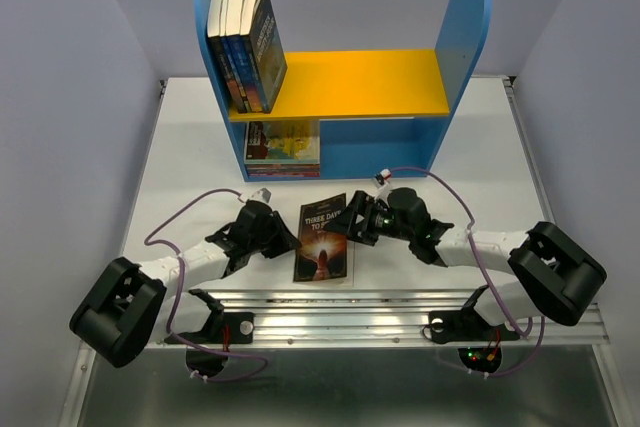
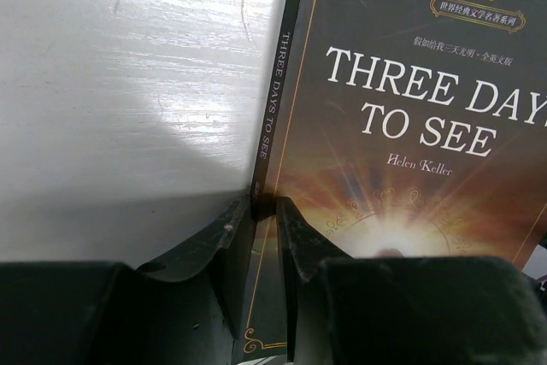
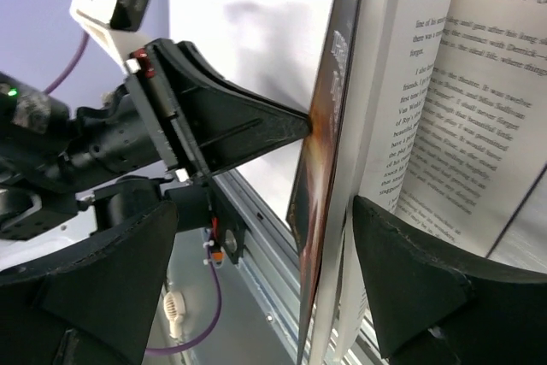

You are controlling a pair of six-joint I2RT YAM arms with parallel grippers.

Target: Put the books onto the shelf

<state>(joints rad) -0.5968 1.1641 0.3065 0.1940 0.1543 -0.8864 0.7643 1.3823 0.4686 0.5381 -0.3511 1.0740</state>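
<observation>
Left gripper (image 2: 263, 211) closest in, jaws clamped on spine edge of dark paperback "Three Days to See" (image 2: 410, 126). Paperback on white table (image 1: 180, 167), just before shelf (image 1: 470, 17). Right gripper (image 3: 265, 203) jaws wide apart, straddling parted front cover. Upright books (image 1: 245, 47) on yellow board (image 1: 360, 82); stacked books (image 1: 282, 142) in lower compartment (image 1: 370, 147).

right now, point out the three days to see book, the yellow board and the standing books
three days to see book (image 1: 322, 239): top external view, cover middle
yellow board (image 1: 365, 82): top external view, bare middle
standing books (image 1: 245, 47): top external view, middle book
</observation>
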